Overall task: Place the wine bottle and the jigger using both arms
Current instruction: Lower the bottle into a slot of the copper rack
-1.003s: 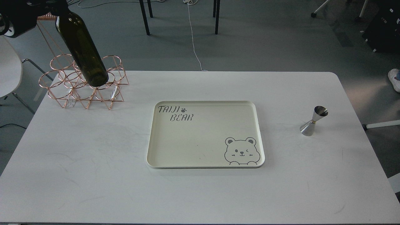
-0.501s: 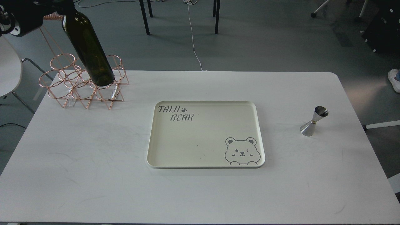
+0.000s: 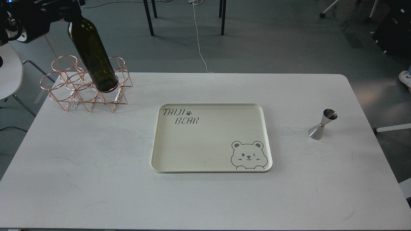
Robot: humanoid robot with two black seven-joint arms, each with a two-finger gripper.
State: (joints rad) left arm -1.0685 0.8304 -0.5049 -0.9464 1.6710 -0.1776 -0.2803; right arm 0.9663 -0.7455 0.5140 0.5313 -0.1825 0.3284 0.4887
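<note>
The dark olive-green wine bottle (image 3: pixel 93 57) hangs tilted, its base over the front right ring of the copper wire rack (image 3: pixel 85 85) at the table's back left. My left gripper (image 3: pixel 65 9) at the top left corner is shut on the bottle's neck, which is hidden by the gripper. The steel jigger (image 3: pixel 322 124) stands upright on the table at the right, untouched. My right arm and gripper are out of view.
A cream tray (image 3: pixel 160 154) with a bear drawing and "TAIJI BEAR" lettering lies in the middle of the white table. A white chair (image 3: pixel 9 73) stands left of the table. Chair legs and a cable are on the floor behind.
The bottle has moved right and lowered, its base now at the rack's front right ring. More of my left arm shows at the top left. The jigger has not moved.
</note>
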